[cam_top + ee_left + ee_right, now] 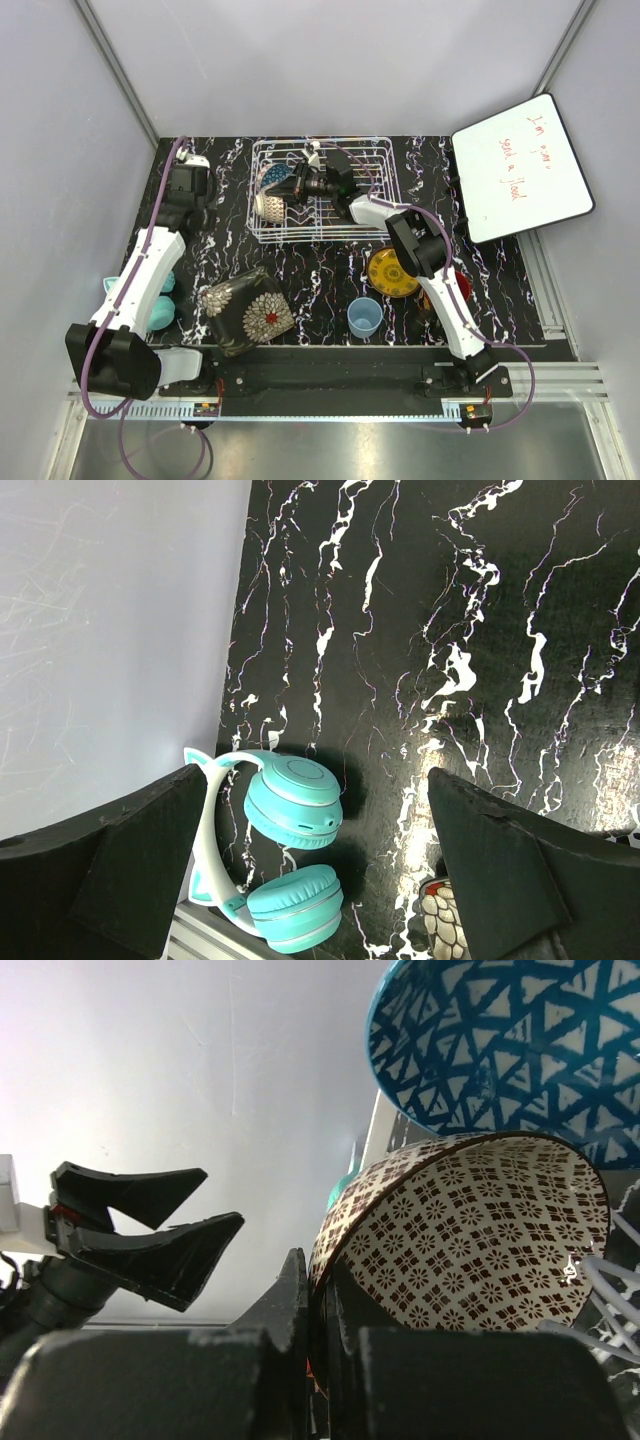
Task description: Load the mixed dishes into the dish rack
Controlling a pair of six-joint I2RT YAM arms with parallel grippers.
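Note:
The dish rack (pixel 372 160) stands at the back middle of the table. Inside its left end a blue patterned bowl (pixel 274 178) (pixel 510 1050) and a beige patterned bowl (pixel 268 206) (pixel 480 1230) stand on edge. My right gripper (pixel 292 190) (pixel 318 1280) is shut on the beige bowl's rim, one finger inside and one outside. My left gripper (pixel 190 180) (pixel 315 780) hangs open and empty over the back left of the table. The dark square floral plate (pixel 245 310), the light blue cup (pixel 365 317) and the yellow plate (pixel 392 272) lie on the table in front. A red bowl (pixel 461 285) shows partly behind the right arm.
Teal headphones (pixel 165 300) (pixel 295 800) lie at the table's left edge, below the left gripper. A white board with red writing (pixel 520 165) leans at the back right. Grey walls close in the sides and back.

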